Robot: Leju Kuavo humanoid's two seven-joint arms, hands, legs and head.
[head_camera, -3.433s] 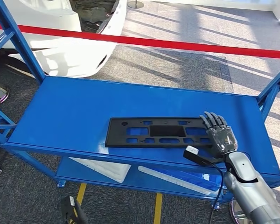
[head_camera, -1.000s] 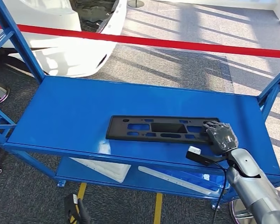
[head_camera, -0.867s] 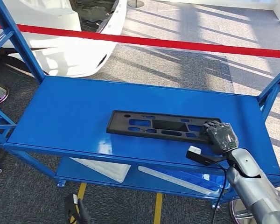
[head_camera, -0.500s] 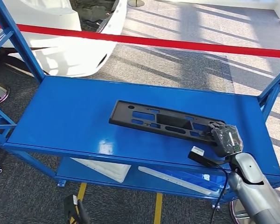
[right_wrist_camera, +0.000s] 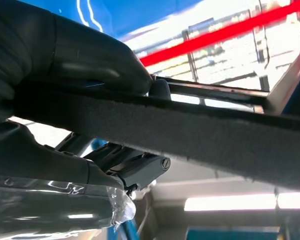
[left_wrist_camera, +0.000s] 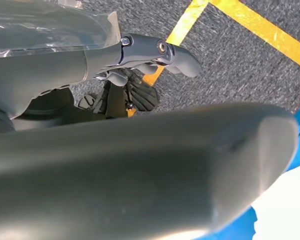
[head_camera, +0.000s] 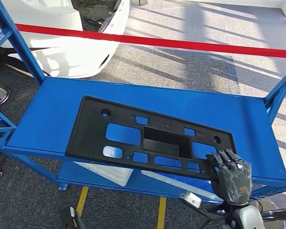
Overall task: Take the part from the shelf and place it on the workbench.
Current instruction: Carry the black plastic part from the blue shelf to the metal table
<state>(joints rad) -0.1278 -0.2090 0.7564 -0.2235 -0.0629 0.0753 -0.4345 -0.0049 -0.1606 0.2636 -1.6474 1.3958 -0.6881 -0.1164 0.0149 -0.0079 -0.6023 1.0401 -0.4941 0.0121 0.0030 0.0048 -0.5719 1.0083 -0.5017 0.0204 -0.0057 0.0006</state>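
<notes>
Part [head_camera: 134, 136]: black, flat, long plastic panel with rectangular cutouts and small round holes, raised off the blue shelf [head_camera: 55, 109] and hanging over its near edge. Held at one end by the right hand [head_camera: 232, 175], with the rest of the panel reaching away from the hand across the shelf, the far end well apart from the fingers. Right hand's fingers [head_camera: 226, 158] curled over the panel's near corner from above, palm wrapped in clear film. Thumb [right_wrist_camera: 103, 62] seen in the right wrist view pressed on one face of the panel's edge [right_wrist_camera: 224, 140], darker fingers [right_wrist_camera: 137, 167] on the other face, pinching the panel between them. Blue deck showing through the cutouts beside the hand. Lower deck under the hand carrying a long white strip [head_camera: 177, 183] and, farther along from the hand, a white flat piece [head_camera: 109, 172]. Beyond the shelf from the hand, a red barrier tape [head_camera: 170, 43] stretched across, with a white car body [head_camera: 62, 52] past it on grey carpet. Left hand [left_wrist_camera: 141, 75] in the left wrist view hanging above grey carpet and a yellow floor line [left_wrist_camera: 261, 35], thumb [left_wrist_camera: 167, 52] stretched out; fingers largely hidden, so cannot tell whether spread or closed.
</notes>
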